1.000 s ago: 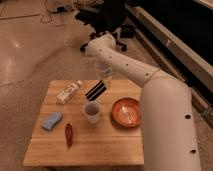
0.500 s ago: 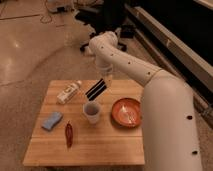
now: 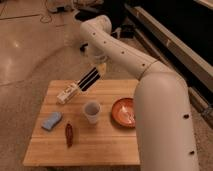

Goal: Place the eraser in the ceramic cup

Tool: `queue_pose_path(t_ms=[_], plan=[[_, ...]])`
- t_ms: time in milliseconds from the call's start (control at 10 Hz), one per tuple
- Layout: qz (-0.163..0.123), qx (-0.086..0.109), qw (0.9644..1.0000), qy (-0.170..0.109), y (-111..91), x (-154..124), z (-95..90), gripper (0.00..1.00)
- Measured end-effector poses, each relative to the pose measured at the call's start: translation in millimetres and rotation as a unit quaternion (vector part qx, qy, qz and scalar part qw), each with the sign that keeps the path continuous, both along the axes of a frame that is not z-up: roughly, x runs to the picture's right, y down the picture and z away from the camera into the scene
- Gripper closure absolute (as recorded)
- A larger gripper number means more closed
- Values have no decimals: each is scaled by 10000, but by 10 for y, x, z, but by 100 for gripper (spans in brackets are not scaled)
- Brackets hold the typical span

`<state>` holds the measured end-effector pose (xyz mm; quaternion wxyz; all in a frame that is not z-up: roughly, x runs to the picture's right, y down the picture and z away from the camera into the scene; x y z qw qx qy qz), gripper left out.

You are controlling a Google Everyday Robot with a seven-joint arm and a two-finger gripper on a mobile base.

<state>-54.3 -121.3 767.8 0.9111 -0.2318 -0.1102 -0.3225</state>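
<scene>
The eraser (image 3: 89, 79), a long black block with a pale stripe, hangs tilted in the air above the back of the wooden table (image 3: 110, 142). My gripper (image 3: 101, 68) is shut on its upper right end. The ceramic cup (image 3: 92, 111), whitish with a dark inside, stands upright near the middle of the table, below and a little in front of the eraser. The eraser's lower end is above the white bottle (image 3: 67, 94).
A red-orange shallow bowl (image 3: 124, 112) sits right of the cup. A blue sponge (image 3: 51, 120) lies at the left edge. A dark red-brown object (image 3: 69, 134) lies in front of the cup. My large white arm (image 3: 160, 105) covers the table's right side.
The gripper has risen with the eraser, which now hangs higher above the table and farther from the cup.
</scene>
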Motion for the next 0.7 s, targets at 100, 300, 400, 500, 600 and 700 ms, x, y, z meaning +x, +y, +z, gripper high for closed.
queue_pose_path(t_ms=[100,300,400,500,600,700], plan=[[-50,29,10000,-61,-20,-44,-96,100],[-126,55,9998,-165,65,-73,-263,100],[-146,59,9997,-194,118,-71,-332,100],[-157,49,9996,-220,187,-45,-412,100],[-149,34,9996,-225,232,-10,-457,100],[-131,17,9997,-218,276,41,-498,100]])
